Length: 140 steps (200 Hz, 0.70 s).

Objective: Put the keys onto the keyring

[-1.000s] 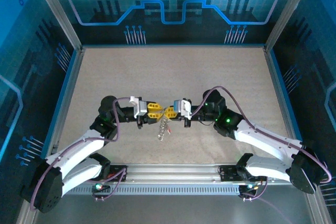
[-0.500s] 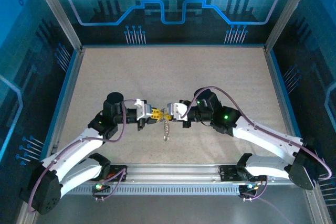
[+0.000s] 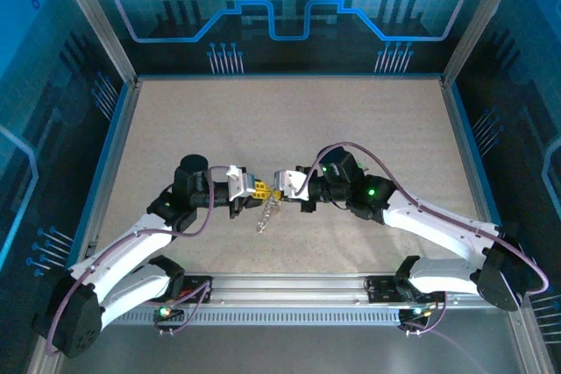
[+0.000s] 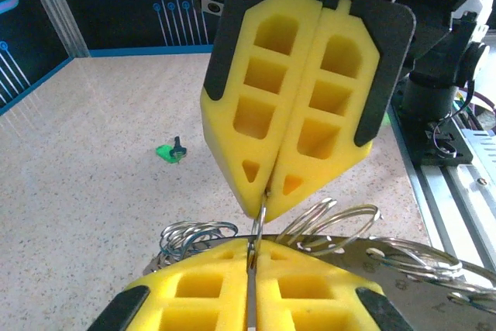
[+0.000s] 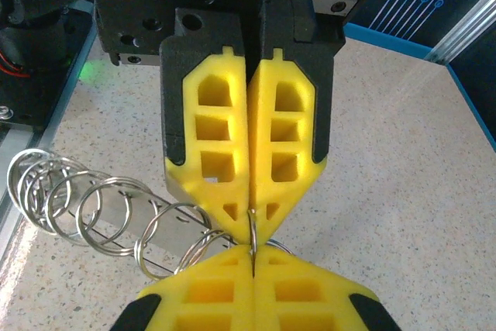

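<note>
Table (image 3: 351, 129) was speckled beige, with blue circuit-print walls (image 3: 280, 6) around it. Mid-table, the left gripper (image 3: 261, 188) was nearly shut and the right gripper (image 3: 277, 185) clamped tight on the one keyring (image 3: 267, 214), loops dangling below. One green key (image 4: 169, 151) lay apart on the table.

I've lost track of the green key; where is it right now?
In the left wrist view, the green key lies alone on the table, picture-left of the right hand, which meets the left hand on the keyring.
</note>
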Each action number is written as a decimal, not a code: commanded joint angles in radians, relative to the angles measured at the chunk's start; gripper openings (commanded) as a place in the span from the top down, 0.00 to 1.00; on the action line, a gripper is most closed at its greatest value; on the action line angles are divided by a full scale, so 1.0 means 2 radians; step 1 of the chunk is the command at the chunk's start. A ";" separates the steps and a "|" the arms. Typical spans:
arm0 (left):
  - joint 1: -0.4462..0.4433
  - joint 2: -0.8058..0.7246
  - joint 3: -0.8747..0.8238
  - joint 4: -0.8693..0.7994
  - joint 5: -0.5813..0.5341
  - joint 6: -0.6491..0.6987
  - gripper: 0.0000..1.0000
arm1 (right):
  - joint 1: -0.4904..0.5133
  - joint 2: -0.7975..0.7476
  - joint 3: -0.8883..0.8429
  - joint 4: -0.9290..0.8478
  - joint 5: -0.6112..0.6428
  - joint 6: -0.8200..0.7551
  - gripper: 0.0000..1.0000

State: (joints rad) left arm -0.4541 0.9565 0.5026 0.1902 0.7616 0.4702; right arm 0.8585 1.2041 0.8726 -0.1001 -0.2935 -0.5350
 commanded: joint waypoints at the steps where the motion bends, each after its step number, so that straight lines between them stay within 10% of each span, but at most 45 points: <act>1: -0.013 0.004 0.010 0.032 0.013 -0.013 0.89 | 0.010 0.009 0.012 0.033 0.000 0.008 1.00; 71: -0.018 -0.008 0.006 0.033 0.027 -0.003 1.00 | 0.009 0.008 0.006 0.050 -0.009 0.016 1.00; 104: -0.018 -0.020 -0.014 0.089 0.048 -0.031 1.00 | -0.011 -0.045 -0.068 0.147 -0.055 0.049 0.73; 140: -0.018 -0.021 -0.024 0.133 0.062 -0.057 1.00 | -0.034 -0.074 -0.096 0.176 -0.087 0.073 0.74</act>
State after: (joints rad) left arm -0.4820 0.9344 0.4656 0.3229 0.8139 0.4015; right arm 0.8207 1.0969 0.7185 0.1322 -0.3874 -0.4496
